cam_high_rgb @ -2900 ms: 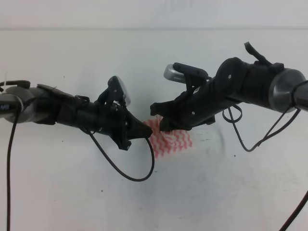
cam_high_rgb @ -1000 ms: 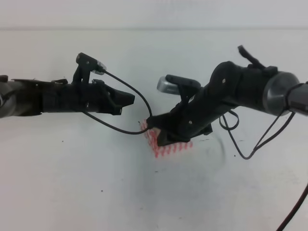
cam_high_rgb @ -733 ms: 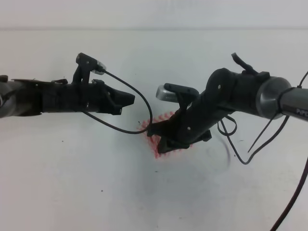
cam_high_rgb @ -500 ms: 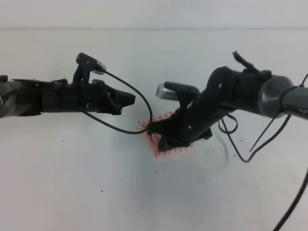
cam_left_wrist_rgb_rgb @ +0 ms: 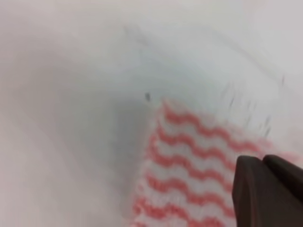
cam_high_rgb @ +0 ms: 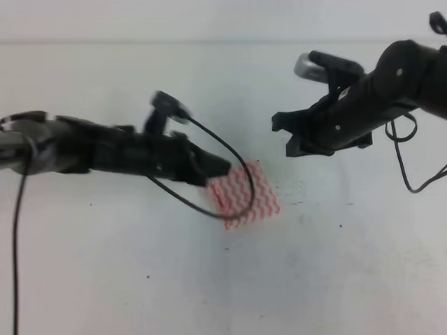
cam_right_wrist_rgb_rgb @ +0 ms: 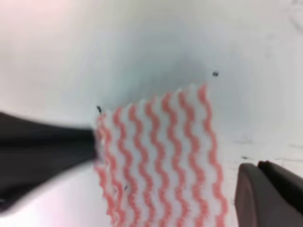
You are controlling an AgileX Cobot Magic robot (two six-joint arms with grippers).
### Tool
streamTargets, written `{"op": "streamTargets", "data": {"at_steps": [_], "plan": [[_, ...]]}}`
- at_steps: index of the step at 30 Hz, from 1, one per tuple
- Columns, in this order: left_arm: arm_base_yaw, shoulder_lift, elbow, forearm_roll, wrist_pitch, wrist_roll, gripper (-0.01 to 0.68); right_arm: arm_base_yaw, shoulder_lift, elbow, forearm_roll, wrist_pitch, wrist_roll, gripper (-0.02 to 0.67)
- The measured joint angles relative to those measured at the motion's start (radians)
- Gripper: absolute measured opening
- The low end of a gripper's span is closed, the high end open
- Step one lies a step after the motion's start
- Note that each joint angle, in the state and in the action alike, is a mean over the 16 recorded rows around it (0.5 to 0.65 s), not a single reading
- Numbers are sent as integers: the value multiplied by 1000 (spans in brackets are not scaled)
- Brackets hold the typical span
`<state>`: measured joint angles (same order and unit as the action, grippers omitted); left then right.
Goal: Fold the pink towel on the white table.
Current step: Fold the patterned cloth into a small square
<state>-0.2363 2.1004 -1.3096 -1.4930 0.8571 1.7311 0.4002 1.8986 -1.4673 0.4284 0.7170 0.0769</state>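
Observation:
The pink towel (cam_high_rgb: 244, 195) lies as a small folded square on the white table (cam_high_rgb: 328, 279), flat and a little skewed. My left gripper (cam_high_rgb: 221, 167) reaches in from the left, its tip at the towel's left edge; in the left wrist view its fingers (cam_left_wrist_rgb_rgb: 279, 189) sit pressed together over the towel (cam_left_wrist_rgb_rgb: 189, 165). I cannot tell whether it pinches the cloth. My right gripper (cam_high_rgb: 285, 136) hangs above the table, up and to the right of the towel, shut and holding nothing. The right wrist view looks down on the towel (cam_right_wrist_rgb_rgb: 161, 156), with the left gripper (cam_right_wrist_rgb_rgb: 87, 142) touching its left edge.
A black cable (cam_high_rgb: 223, 174) loops from the left arm across the towel's left half. Another cable (cam_high_rgb: 412, 167) hangs from the right arm at the far right. Small dark specks (cam_high_rgb: 341, 225) dot the table.
The right gripper has let go of the towel and lifted away to the upper right. The left arm has swung in and down until its tip meets the towel's left edge.

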Motion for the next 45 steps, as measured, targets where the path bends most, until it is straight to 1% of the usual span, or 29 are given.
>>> {"op": "streamTargets", "data": {"at_steps": [5,9,18,26,30,37,45], "plan": [[-53,4,1,57,-103,-41,-4,-18,-17,0,-5,0,0,-17],[-80,5,1,96,-176,-72,-4,-20,-21,0,-8,-1,0,-18],[-88,4,1,145,-229,-112,-4,-20,-21,0,-9,-10,0,-18],[-95,-5,0,80,-205,-79,-5,-20,-21,0,-14,-28,0,-18],[-115,-10,0,32,-206,-53,-4,-21,-21,0,-18,-46,0,-18],[-174,-14,-1,-20,-285,-34,-4,-34,-21,0,-24,-78,2,-18],[-235,7,-23,-22,-370,-32,-4,-58,-21,0,-22,-89,4,-18]]}}
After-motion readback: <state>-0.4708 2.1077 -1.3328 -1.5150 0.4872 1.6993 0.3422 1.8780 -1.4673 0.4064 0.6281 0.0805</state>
